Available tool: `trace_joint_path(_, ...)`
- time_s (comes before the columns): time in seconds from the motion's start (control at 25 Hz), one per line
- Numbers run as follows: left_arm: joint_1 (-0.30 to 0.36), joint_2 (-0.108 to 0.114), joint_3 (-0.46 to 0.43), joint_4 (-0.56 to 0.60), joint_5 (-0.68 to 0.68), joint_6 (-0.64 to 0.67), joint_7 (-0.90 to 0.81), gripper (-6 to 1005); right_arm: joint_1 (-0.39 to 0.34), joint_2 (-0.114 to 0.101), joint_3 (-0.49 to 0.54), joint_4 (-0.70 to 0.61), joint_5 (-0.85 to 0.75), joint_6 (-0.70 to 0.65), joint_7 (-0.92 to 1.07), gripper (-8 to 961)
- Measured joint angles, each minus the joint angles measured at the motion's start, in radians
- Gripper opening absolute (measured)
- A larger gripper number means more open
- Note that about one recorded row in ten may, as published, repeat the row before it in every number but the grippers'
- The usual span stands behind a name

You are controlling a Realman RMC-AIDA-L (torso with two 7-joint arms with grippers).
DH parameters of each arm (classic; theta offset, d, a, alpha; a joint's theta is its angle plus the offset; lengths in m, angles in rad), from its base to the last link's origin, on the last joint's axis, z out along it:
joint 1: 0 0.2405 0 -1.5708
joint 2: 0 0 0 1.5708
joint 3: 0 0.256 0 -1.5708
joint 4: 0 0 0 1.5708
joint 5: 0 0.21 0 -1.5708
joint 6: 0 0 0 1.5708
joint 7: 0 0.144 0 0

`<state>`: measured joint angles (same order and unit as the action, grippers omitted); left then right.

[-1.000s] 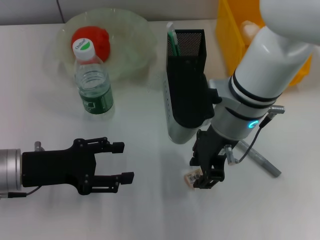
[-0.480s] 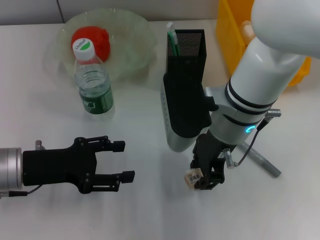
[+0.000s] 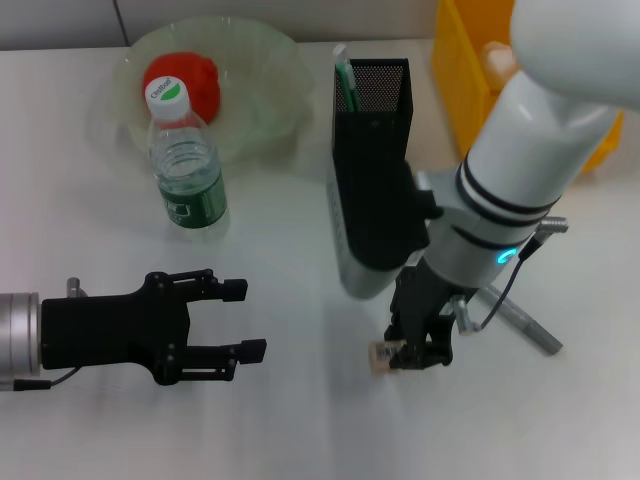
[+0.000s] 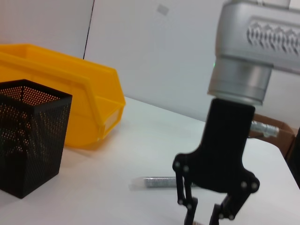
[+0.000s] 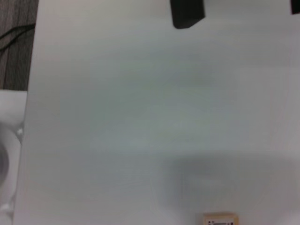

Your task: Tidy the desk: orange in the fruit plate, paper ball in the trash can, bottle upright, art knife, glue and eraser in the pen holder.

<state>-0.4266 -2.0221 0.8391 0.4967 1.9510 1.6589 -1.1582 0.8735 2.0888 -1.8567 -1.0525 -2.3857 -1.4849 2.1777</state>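
Note:
My right gripper (image 3: 418, 355) points down at the table in front of the pen holder (image 3: 370, 110), shut on the tiny beige eraser (image 3: 383, 355), which sticks out to its left. The eraser (image 5: 220, 219) shows just above the table in the right wrist view. From the left wrist view the right gripper (image 4: 205, 216) has its fingers a narrow gap apart. My left gripper (image 3: 245, 320) hovers open at the front left. The bottle (image 3: 187, 170) stands upright. The orange (image 3: 190, 80) lies in the fruit plate (image 3: 265, 60). A grey art knife (image 3: 525, 325) lies right of the right gripper.
The yellow trash can (image 3: 465, 80) stands at the back right with a pale lump (image 3: 495, 55) inside. A green-and-white stick (image 3: 345, 80), possibly the glue, stands in the pen holder. In the left wrist view the pen holder (image 4: 28, 140) and trash can (image 4: 70, 89) stand left of the grey knife (image 4: 154, 183).
The right arm dipped over the eraser. The eraser tilted and stays at the fingertips. The left gripper has barely moved.

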Motion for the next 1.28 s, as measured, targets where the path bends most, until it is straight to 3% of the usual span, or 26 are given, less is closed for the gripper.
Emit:
trace_joint_path(0.12,0.002,0.0,0.0,0.004,0.0,0.007,0.0,794,-0.036,-0.005,0.115,-0.073,-0.012,-0.048,-0.001,245)
trace_joint_path(0.2,0.006,0.0,-0.001,0.006,0.0,0.015,0.002,794,-0.076,-0.007,0.301,-0.177,-0.045,-0.086,-0.001,256)
trace_joint_path(0.24,0.006,0.0,-0.001,0.006,0.0,0.015,0.002,794,-0.076,-0.007,0.301,-0.177,-0.045,-0.086,-0.001,262)
trace_joint_path(0.32,0.008,0.0,-0.002,0.006,0.0,0.016,0.004,794,-0.109,-0.007,0.441,-0.284,-0.058,-0.085,-0.002,273)
trace_joint_path(0.36,0.008,0.0,-0.002,0.006,0.0,0.016,0.004,794,-0.109,-0.007,0.441,-0.284,-0.058,-0.085,-0.002,278)
trace_joint_path(0.4,0.009,0.0,-0.002,0.006,0.0,0.016,0.003,794,-0.125,-0.006,0.51,-0.33,-0.059,-0.034,-0.002,284)
trace_joint_path(0.64,0.009,0.0,-0.001,0.006,0.0,0.022,0.003,794,-0.148,-0.003,0.546,-0.313,-0.056,0.19,0.005,317)
trace_joint_path(0.8,0.009,-0.005,-0.002,0.006,0.0,0.028,0.009,794,-0.138,-0.002,0.489,-0.191,-0.036,0.408,0.003,339)
trace_joint_path(1.04,0.01,-0.007,-0.001,0.006,0.0,0.028,0.01,794,-0.107,-0.003,0.479,-0.111,-0.035,0.451,0.004,373)
trace_joint_path(1.28,0.012,-0.005,-0.001,0.006,0.0,0.029,0.008,794,-0.125,-0.003,0.487,-0.142,-0.034,0.39,0.017,415)
